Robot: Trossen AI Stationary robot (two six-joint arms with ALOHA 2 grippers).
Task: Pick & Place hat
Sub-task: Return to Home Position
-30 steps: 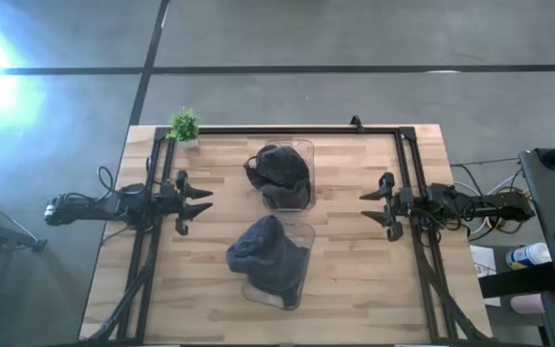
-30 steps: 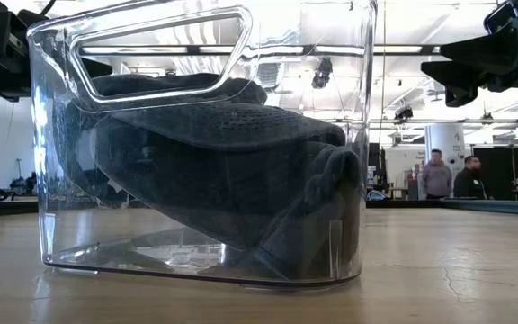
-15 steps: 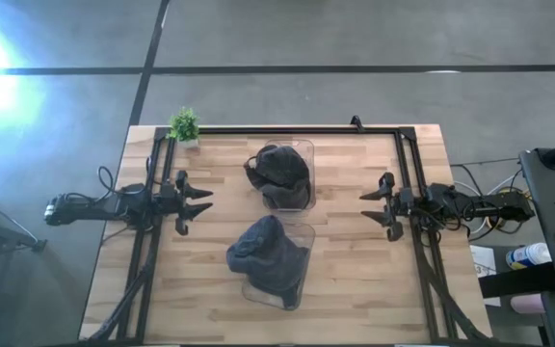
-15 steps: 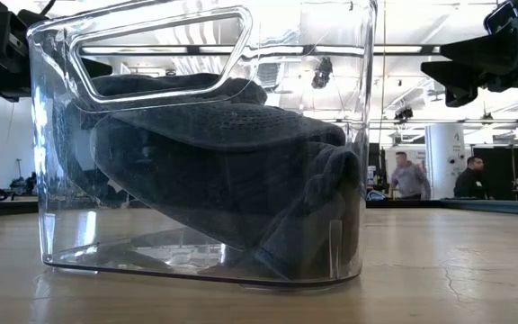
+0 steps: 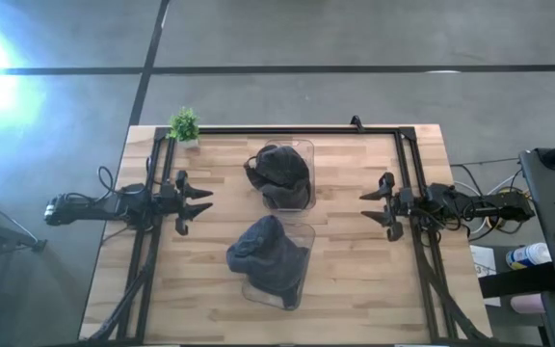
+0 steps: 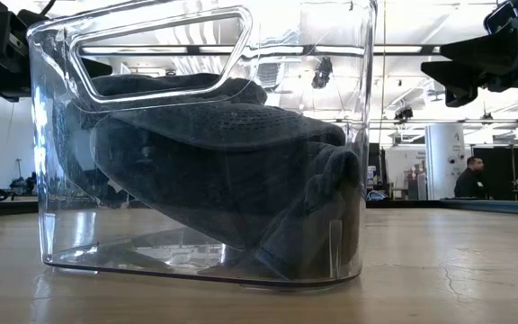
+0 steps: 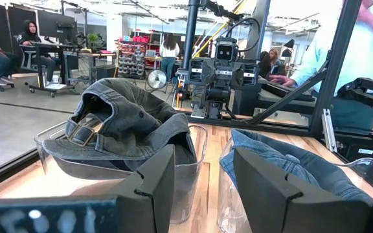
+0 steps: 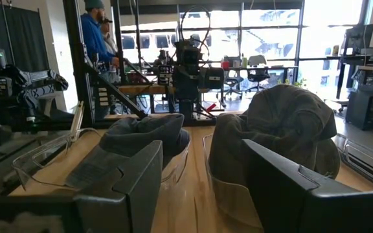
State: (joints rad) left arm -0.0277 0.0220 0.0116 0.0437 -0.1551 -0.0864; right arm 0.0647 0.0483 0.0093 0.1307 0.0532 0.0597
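Two clear plastic bins stand in the table's middle, each with a dark hat lying in it. The far bin (image 5: 287, 178) holds a grey denim cap (image 7: 118, 126). The near bin (image 5: 276, 265) holds a dark blue hat (image 5: 266, 253) that bulges over its rim; it fills the low view (image 6: 214, 171). My left gripper (image 5: 203, 200) hovers open at the table's left side, fingers pointing toward the bins. My right gripper (image 5: 366, 204) hovers open at the right side, facing them too. Neither touches anything.
A small green potted plant (image 5: 184, 125) stands at the table's far left corner. Black frame rails (image 5: 287, 130) run along the far edge and both sides. Bare wood lies between each gripper and the bins. People move in the room behind.
Both arms and both hats have stayed still. Only a person in the room beyond the table walked across the background.
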